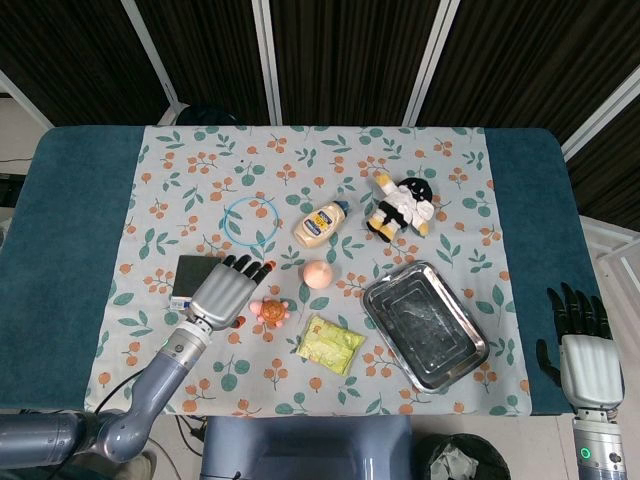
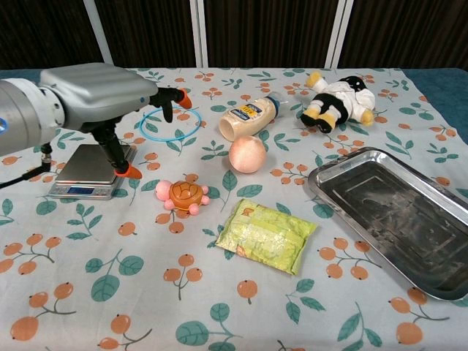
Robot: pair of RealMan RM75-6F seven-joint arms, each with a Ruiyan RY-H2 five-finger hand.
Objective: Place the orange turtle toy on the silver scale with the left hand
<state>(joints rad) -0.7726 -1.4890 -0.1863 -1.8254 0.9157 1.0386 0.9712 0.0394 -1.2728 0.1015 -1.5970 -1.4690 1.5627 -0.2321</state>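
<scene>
The orange turtle toy [image 1: 269, 311] [image 2: 183, 196], with pink feet, lies on the flowered cloth just right of the silver scale [image 1: 190, 281] [image 2: 88, 170]. My left hand [image 1: 224, 290] [image 2: 99, 96] hovers open above the scale's right part, fingers spread and pointing toward the turtle, holding nothing. It hides much of the scale in the head view. My right hand [image 1: 585, 355] rests open off the table's right front corner, far from the toy.
A peach-coloured ball [image 1: 318, 274], a mayonnaise bottle [image 1: 319, 223], a blue ring [image 1: 250, 220], a plush doll [image 1: 402, 206], a yellow-green packet [image 1: 331, 343] and a steel tray [image 1: 424, 324] lie on the cloth around and right of the turtle.
</scene>
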